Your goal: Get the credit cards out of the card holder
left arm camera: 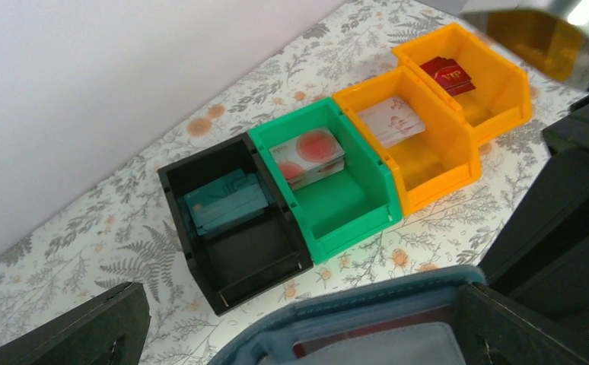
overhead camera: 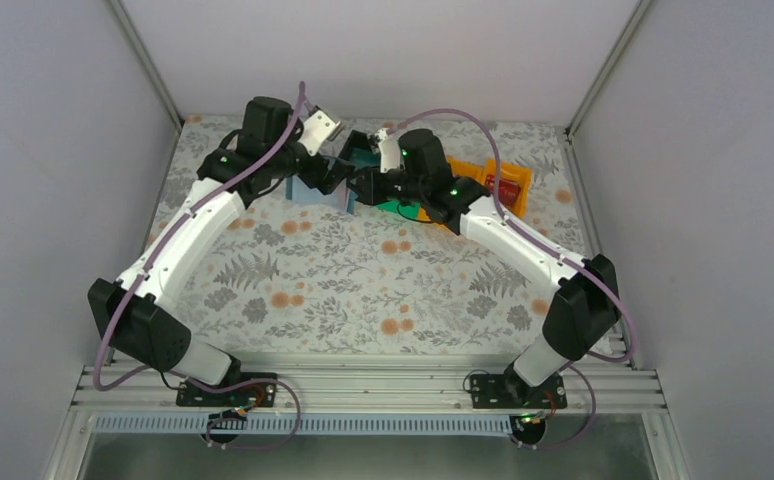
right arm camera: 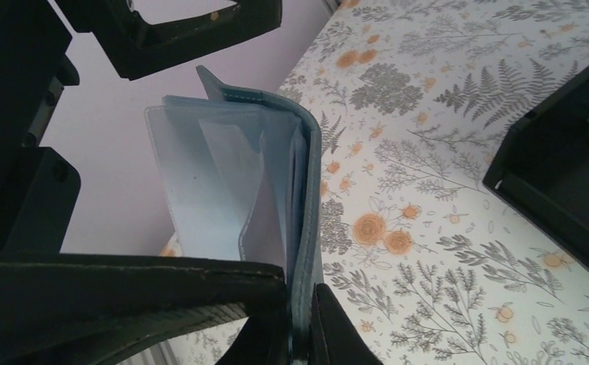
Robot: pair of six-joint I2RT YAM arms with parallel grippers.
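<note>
The right gripper (right arm camera: 299, 323) is closed tight on one edge of the card holder (right arm camera: 276, 175), which it holds open above the table (right arm camera: 444, 152). The left gripper (left arm camera: 299, 327) stands fully open, its fingers on both sides of the holder. Farther back, the credit cards (left arm camera: 310, 156) lie in the black bin (left arm camera: 253, 255), the green bin (left arm camera: 345, 209) and two orange bins (left arm camera: 436, 163).

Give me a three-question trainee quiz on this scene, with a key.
1. True or false: the black bin is empty.
2. The right gripper is: A) open above the bins; B) shut on the card holder; C) shut on a loose card.
3. Fill in: the red card lies in an ______ bin.
Key: 1 false, teal cards lie in it; 2 B; 3 orange.
</note>
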